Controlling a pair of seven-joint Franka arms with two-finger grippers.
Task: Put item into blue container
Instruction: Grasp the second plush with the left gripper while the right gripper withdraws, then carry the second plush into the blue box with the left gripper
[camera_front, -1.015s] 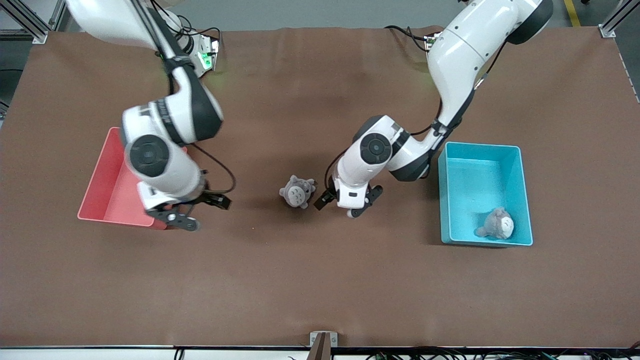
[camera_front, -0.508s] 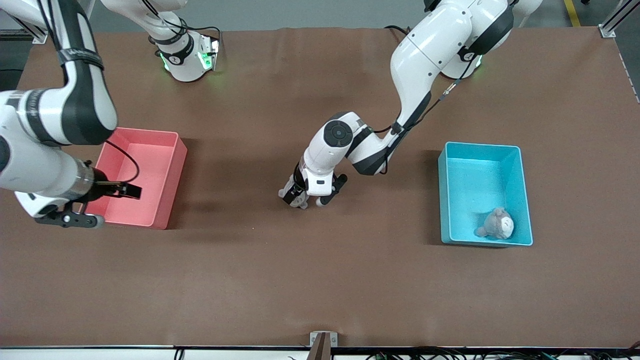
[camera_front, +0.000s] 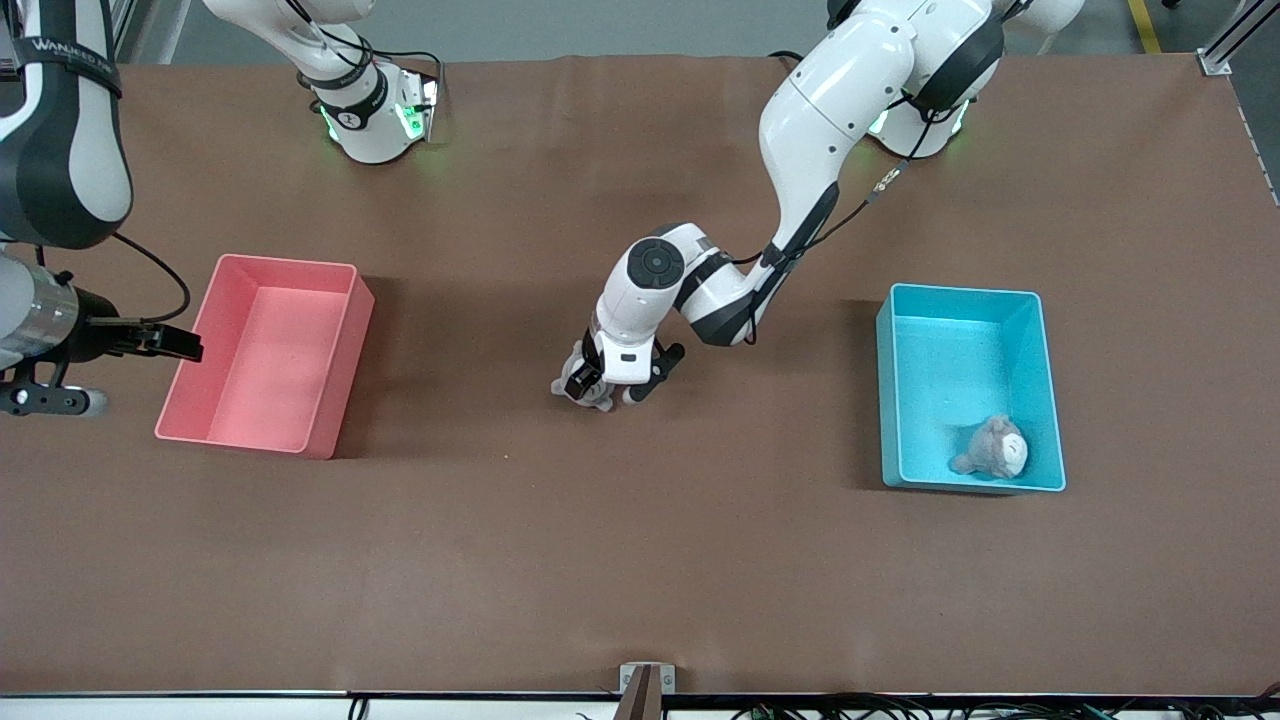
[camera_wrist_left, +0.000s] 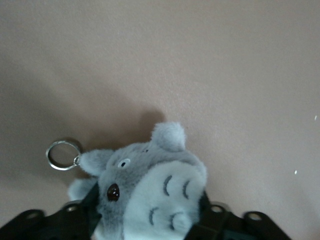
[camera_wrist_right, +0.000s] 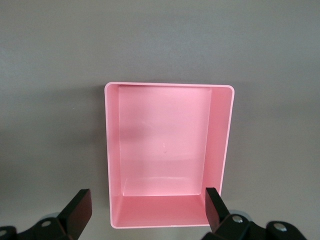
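Currently on my screens, item by item.

Left gripper (camera_front: 608, 392) — down at the table's middle, its fingers (camera_wrist_left: 75, 220) set on either side of a grey plush (camera_wrist_left: 150, 192). From the left wrist view the pads sit against the toy's flanks; I cannot tell whether the grip is firm yet. The plush lies on the brown table (camera_front: 640, 560), belly and face up toward the wrist camera, one ear standing, a metal keyring (camera_wrist_left: 62, 154) lying flat on the cloth just beside its head. In the front view only a sliver of grey fur (camera_front: 580, 375) shows around the gripper.

Blue bin (camera_front: 1040, 390) — toward the left arm's end of the table, well apart from the gripper. One second plush (camera_front: 992, 448) lies inside it, in the corner nearest the front camera.

Pink bin (camera_front: 345, 370) — toward the right arm's end, nothing in it.

Right gripper (camera_front: 45, 400) — drawing away through the air past the pink bin toward the table's edge, jaws spread wide and holding nothing; its wrist camera looks straight down into the pink bin (camera_wrist_right: 220, 140) between its two fingers (camera_wrist_right: 77, 210).
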